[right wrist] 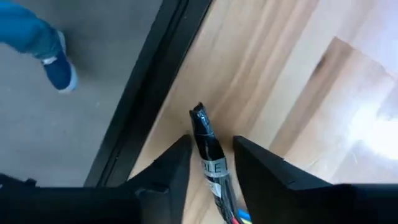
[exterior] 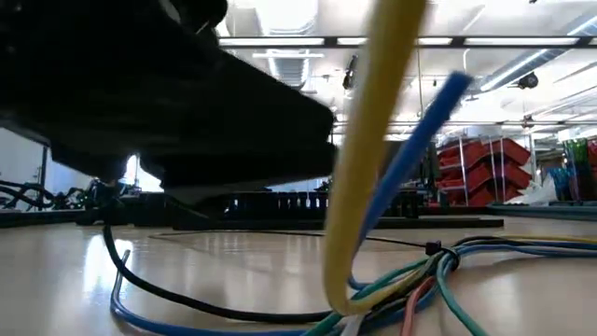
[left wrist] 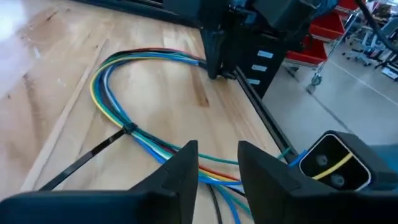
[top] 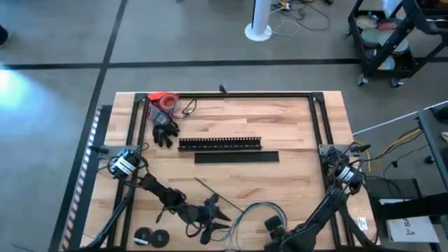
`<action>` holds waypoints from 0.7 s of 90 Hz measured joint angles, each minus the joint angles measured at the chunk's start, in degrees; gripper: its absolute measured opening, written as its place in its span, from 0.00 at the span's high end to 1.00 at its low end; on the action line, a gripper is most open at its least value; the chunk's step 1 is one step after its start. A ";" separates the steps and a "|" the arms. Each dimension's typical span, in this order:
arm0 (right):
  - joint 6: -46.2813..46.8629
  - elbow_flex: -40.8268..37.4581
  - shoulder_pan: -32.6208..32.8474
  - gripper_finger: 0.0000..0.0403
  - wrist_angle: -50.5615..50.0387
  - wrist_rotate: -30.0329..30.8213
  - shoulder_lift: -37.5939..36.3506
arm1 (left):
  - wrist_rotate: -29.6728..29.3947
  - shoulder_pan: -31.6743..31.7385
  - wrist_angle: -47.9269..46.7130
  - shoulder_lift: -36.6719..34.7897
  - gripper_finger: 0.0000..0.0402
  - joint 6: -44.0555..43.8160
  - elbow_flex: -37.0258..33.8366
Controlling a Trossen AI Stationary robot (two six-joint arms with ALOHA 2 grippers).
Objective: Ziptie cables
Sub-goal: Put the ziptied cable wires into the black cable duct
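Note:
The cables (top: 253, 208) are a bundle of coloured wires lying in a loop (left wrist: 102, 78) on the wooden table near its front edge. A black ziptie (left wrist: 127, 129) circles the bundle, and its long tail (left wrist: 74, 165) lies on the wood. My left gripper (left wrist: 217, 163) hovers open over the bundle, a finger on each side of it; in the high view my left gripper (top: 212, 218) is left of the loop. My right gripper (top: 271, 225) is open around the bundle's black-wrapped end. In the low view, yellow and blue wires (exterior: 373, 168) rise close to the camera. My right gripper (right wrist: 208, 155) has the bundle's black-wrapped end with a white label (right wrist: 210, 163) between its two fingers. The end runs along the fingers, and its tip (right wrist: 199, 115) sticks out past them. The fingers slant down at the table near its black edge rail.
A slotted black bar (top: 220, 143) and a flat black strip (top: 236, 157) lie mid-table. At the back left sit a red roll (top: 162, 101) and a black clump (top: 165, 131). Two black rolls (top: 150, 238) lie at the front left. A person's blue shoe (right wrist: 59, 71) shows beyond the rail.

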 joint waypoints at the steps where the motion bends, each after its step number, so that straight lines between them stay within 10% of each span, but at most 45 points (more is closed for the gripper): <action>1: -0.17 0.00 -0.12 0.81 0.03 -0.12 0.01 | 0.12 0.01 -0.21 -0.12 0.74 0.11 0.13; 38: -7.14 11.14 -8.02 0.98 -0.38 14.84 -7.38 | 2.96 -1.70 -26.34 -31.27 0.73 6.73 -3.35; 63: -24.20 24.72 -15.97 0.99 1.88 30.93 -13.76 | -6.24 -5.95 -22.22 -51.56 0.71 20.32 -12.82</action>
